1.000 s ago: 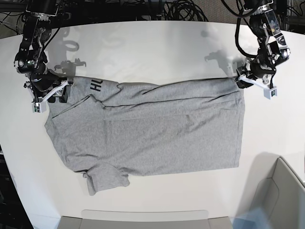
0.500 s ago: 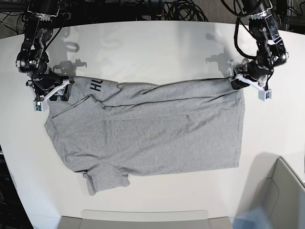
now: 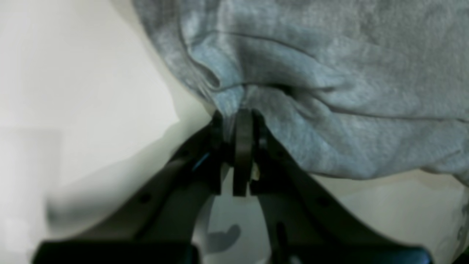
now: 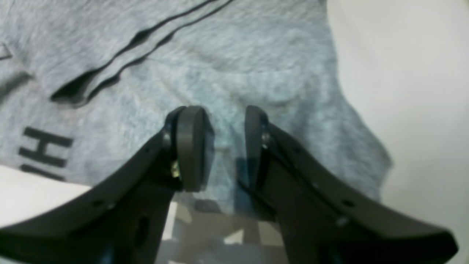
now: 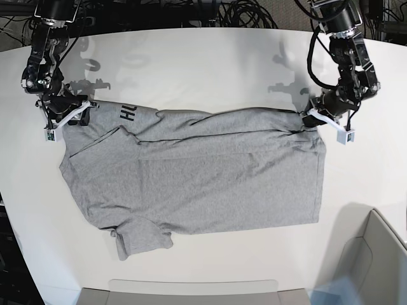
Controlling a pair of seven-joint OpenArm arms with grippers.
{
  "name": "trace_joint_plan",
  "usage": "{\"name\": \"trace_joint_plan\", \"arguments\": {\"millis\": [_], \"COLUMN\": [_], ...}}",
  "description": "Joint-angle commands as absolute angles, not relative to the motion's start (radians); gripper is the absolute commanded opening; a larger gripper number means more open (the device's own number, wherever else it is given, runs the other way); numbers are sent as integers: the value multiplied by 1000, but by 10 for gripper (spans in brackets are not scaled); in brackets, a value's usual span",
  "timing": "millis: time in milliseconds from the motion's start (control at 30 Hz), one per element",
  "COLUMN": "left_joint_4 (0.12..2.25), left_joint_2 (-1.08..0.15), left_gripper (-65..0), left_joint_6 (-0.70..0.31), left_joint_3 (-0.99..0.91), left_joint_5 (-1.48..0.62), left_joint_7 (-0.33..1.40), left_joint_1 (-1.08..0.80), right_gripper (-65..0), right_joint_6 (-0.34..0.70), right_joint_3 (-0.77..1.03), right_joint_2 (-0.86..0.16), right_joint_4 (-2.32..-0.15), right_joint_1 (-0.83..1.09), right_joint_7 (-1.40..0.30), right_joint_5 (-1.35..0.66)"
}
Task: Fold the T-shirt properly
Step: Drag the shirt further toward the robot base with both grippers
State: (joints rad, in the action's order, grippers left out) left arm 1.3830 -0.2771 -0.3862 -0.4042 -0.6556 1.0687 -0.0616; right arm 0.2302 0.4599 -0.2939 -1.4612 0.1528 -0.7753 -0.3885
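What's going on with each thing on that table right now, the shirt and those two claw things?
T-shirt: spread flat on the table, top edge folded over, black lettering showing.
Left gripper: shut, pinching the shirt's corner.
Right gripper: open, jaws set on the shirt's fabric.

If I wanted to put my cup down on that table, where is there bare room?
The white table is bare along the far edge beyond the T-shirt, and on the right between the shirt and the grey bin. It is crowded at the shirt's two far corners, where the arms work.

White table (image 5: 210,63), black cables (image 5: 245,14) behind.
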Motion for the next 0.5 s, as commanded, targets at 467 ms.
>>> {"name": "trace_joint_plan", "arguments": {"millis": [467], "left_joint_4": [1500], "left_joint_2": [-326], "left_gripper": [-650], "left_joint_6": [-374], "left_joint_3": [-473], "left_joint_5": [-605], "left_joint_7": [1101], "left_joint_1": [-222], "right_gripper": [-468], "right_joint_6": [236], "right_joint_3": [467], "right_joint_2": [-308], "right_joint_4": [-1543], "right_joint_1": [254], "right_joint_7": [-765], "right_joint_5": [-381]}}
